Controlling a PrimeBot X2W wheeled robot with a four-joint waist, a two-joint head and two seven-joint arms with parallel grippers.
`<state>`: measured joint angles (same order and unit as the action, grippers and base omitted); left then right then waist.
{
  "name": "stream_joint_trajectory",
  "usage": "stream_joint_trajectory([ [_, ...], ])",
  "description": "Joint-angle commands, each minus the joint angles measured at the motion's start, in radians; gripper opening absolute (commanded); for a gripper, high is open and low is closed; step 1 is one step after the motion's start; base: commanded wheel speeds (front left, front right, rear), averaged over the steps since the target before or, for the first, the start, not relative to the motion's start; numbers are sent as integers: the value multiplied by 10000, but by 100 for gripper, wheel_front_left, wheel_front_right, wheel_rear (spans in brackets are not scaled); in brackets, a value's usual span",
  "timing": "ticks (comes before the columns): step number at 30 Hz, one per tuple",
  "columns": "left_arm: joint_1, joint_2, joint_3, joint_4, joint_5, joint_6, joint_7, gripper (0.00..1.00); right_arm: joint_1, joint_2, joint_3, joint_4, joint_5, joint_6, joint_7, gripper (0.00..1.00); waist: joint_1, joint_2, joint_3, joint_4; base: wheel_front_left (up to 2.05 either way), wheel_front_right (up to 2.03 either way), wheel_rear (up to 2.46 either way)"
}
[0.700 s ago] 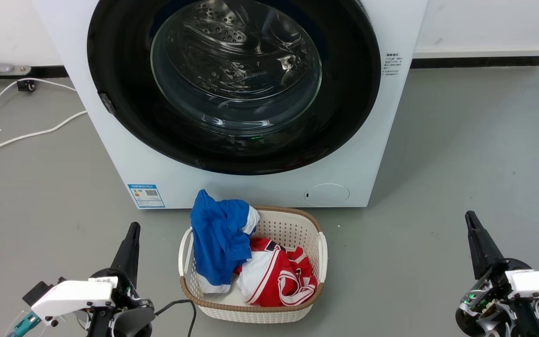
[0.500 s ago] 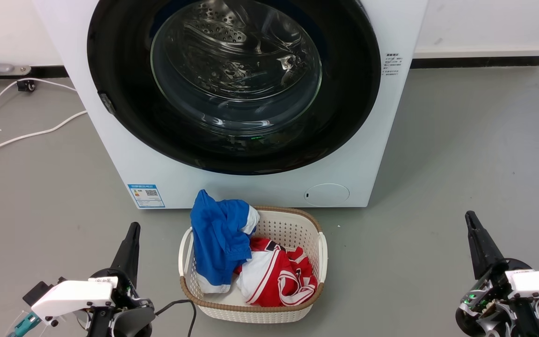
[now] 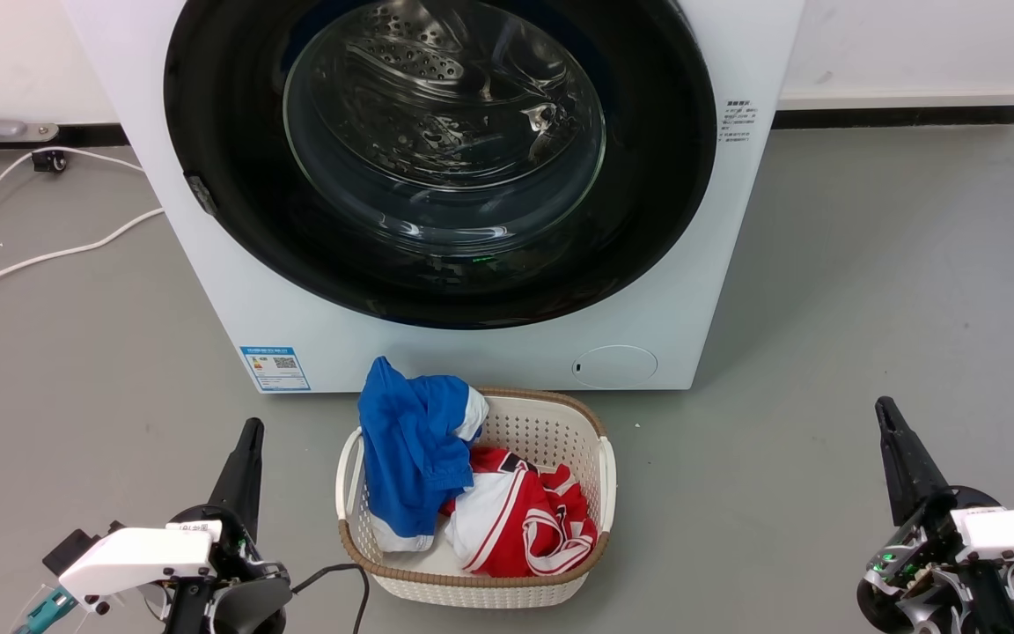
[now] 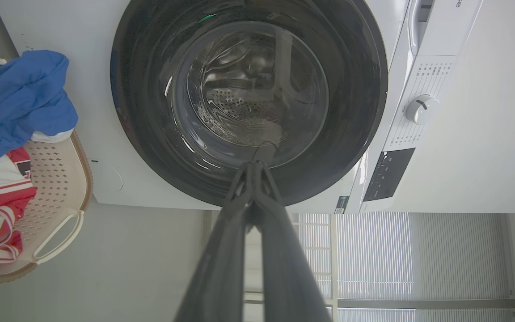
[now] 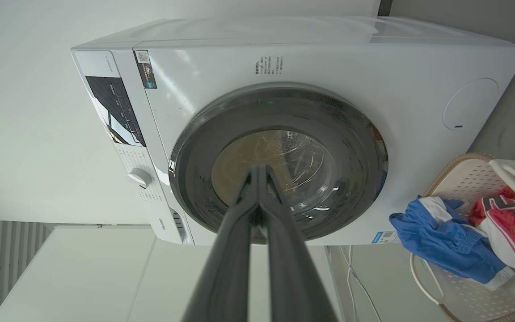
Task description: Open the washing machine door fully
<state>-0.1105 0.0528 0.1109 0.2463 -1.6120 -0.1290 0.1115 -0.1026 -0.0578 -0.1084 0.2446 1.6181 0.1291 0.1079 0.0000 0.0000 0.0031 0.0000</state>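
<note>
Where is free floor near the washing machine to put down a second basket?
Bare floor lies right of the basket, between the washing machine and the right gripper. A smaller patch lies between the basket and the left gripper. Crowded: directly below the door, and far left by the white cables.

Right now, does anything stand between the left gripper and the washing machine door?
Nothing visible does. Bare floor lies between the left gripper and the washing machine door. The laundry basket stands to its right, before the washing machine, lower than the door.
</note>
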Motion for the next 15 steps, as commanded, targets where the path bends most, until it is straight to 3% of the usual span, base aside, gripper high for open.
stream_joint_trajectory([
  [1,58,-20,44,2,33,-33,21,0,-92,40,-11,13,-57,29,51,0,0,0,0,0,0,0,0],
  [11,57,-22,46,2,39,-33,24,0,-93,48,-21,14,-72,29,45,0,0,0,0,0,0,0,0],
  [12,57,-23,47,2,39,-33,24,100,-94,49,-22,14,-73,29,46,100,0,0,0,0,0,0,0],
  [15,80,-15,-56,150,6,11,-24,100,111,20,21,136,-14,-2,-2,100,0,0,1,-1,0,0,0],
])
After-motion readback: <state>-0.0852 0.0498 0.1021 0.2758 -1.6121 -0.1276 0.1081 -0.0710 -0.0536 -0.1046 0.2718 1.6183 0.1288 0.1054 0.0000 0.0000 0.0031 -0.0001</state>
